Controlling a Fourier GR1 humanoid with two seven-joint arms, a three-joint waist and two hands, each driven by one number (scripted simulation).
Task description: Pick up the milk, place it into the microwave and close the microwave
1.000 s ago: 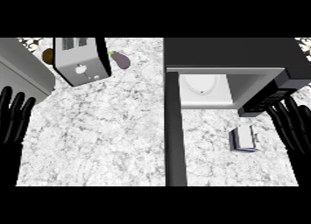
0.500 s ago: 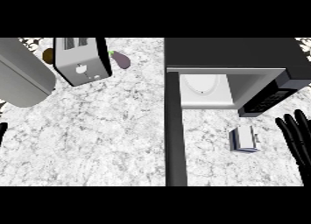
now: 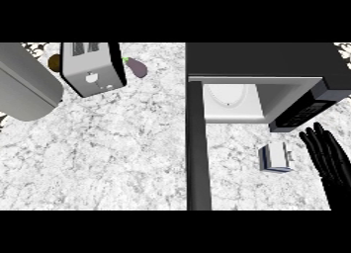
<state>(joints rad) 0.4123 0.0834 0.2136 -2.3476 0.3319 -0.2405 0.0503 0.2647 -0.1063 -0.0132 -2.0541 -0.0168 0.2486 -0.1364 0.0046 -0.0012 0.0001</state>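
Milk [image 3: 276, 158], boxy, on veined marble counter [image 3: 112, 163].

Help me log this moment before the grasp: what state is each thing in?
Microwave: door open, milk not inside.
Milk: on the counter, not held.
Right hand: open, fingers straight, beside the milk, not touching.
Toaster: on the counter, untouched.

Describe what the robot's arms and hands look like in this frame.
Only the right robot hand shows: plain black, with long slim fingers, no markings or cables visible. Its forearm lies outside the view. The left robot hand is not in view.
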